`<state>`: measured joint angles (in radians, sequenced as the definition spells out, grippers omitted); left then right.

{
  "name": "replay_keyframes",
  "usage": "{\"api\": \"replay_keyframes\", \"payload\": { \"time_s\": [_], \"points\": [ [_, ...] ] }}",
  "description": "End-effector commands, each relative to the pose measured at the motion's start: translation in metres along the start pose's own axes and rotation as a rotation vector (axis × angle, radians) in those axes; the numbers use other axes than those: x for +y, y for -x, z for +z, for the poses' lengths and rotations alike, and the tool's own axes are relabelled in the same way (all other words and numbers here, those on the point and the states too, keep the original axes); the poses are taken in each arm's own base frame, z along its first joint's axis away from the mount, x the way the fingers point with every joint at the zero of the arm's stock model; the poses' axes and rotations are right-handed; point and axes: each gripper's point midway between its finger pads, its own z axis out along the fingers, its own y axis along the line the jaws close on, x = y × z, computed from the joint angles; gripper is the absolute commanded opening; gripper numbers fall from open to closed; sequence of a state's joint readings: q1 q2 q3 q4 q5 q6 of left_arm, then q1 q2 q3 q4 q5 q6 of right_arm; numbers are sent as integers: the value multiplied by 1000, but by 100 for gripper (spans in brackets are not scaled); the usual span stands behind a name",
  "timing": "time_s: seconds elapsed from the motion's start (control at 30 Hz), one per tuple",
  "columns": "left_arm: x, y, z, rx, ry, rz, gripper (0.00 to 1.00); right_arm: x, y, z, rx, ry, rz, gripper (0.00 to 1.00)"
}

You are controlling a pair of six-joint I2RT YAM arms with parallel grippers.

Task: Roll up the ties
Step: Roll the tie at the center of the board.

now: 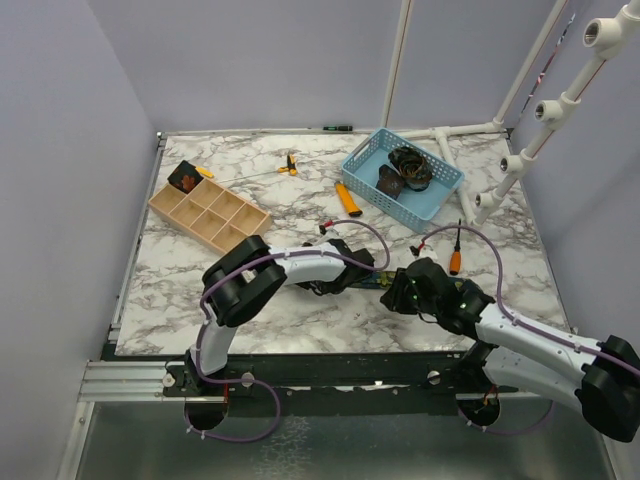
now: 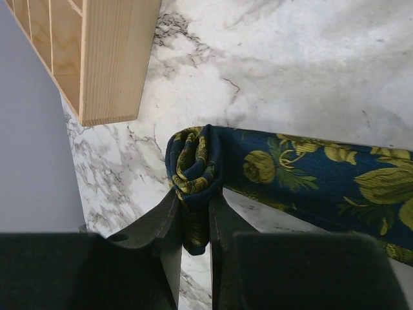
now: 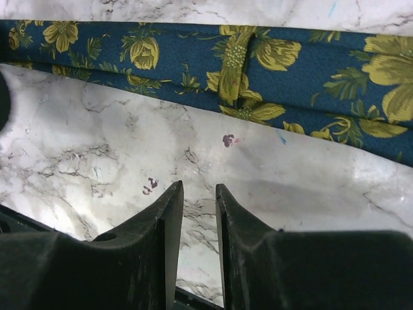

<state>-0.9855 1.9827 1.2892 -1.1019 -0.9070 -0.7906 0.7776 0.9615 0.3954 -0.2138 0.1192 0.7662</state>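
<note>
Navy floral tie [image 2: 303, 169], rolled end between left fingers [image 2: 161, 226]

Cannot see navy tie [image 2: 310, 168] whole: cropped by right edge in left wrist view, both side edges in right wrist view. Cannot read patterns on coils [image 1: 412, 166] in basket [image 1: 441, 202].

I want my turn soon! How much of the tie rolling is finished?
Partly. Dark coils already sit in the blue basket. Right now the left gripper pinches the small rolled end of the navy flowery tie; most of it lies flat on the table. The right gripper hovers mostly closed beside it, holding nothing. Left: rolling up that long strip.
</note>
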Motion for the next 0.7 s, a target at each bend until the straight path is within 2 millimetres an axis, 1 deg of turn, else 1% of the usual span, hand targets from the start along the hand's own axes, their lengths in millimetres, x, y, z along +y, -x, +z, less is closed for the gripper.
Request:
{"api": "replay_keyframes", "payload": {
  "time_s": [0.0,0.17,0.2,0.23,0.3,0.33,0.4,0.5,0.67],
  "points": [
    [-14,-1,2,-23,46,35,0,-16,-4,-5,-21,-56,53,31],
    [-34,-11,8,4,2,49,0,-18,-7,-8,-17,-55,65,31],
    [-37,-12,8,7,-9,47,2,-18,-7,-8,-16,-54,68,31],
    [-39,-13,8,11,-26,45,8,-18,-7,-8,-15,-55,71,31],
    [-45,-14,6,18,-59,37,23,-18,-8,-8,-12,-54,75,31],
    [-48,-13,5,18,-76,26,29,-17,-8,-7,-10,-54,75,31],
    [-52,-12,2,22,-116,10,38,-18,-9,-7,-4,-59,76,31],
    [-54,-8,-3,18,-153,-9,46,-19,-9,-7,-2,-66,74,31],
    [-53,-2,-12,9,-196,-19,53,-18,-8,-8,-4,-67,73,31]
  ]
}}
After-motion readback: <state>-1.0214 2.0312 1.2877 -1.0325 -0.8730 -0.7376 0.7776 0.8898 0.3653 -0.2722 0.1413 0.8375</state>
